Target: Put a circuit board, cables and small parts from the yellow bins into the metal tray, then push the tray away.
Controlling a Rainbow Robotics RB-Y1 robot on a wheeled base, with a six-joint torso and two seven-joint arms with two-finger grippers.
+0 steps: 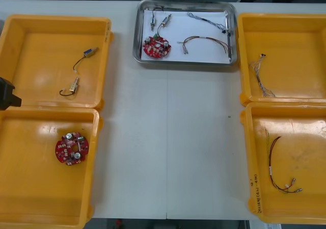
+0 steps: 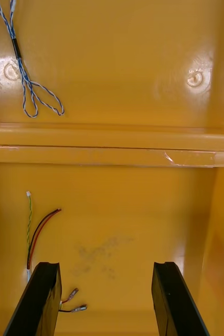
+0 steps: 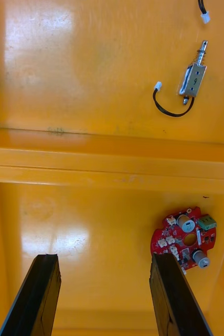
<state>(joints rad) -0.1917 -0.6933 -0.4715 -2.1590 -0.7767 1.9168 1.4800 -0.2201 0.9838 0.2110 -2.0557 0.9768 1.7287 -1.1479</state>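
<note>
The left gripper [image 3: 104,262] is hovering, fingers spread, beside a circuit board [image 3: 169,242]. The right gripper [image 2: 105,269], fingers spread, is hanging by a red and yellow cable [image 2: 36,231].

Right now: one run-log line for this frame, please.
left gripper open over near-left bin | right gripper open over near-right bin | metal tray holds circuit board, cables, small metal parts

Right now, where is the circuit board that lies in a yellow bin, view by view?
Front view: circuit board in the near left yellow bin.
Left wrist view: board beside the left gripper's open fingers.
Right wrist view: faces the right-side bins.
Shared landmark: small metal part across the bin rim.
</note>
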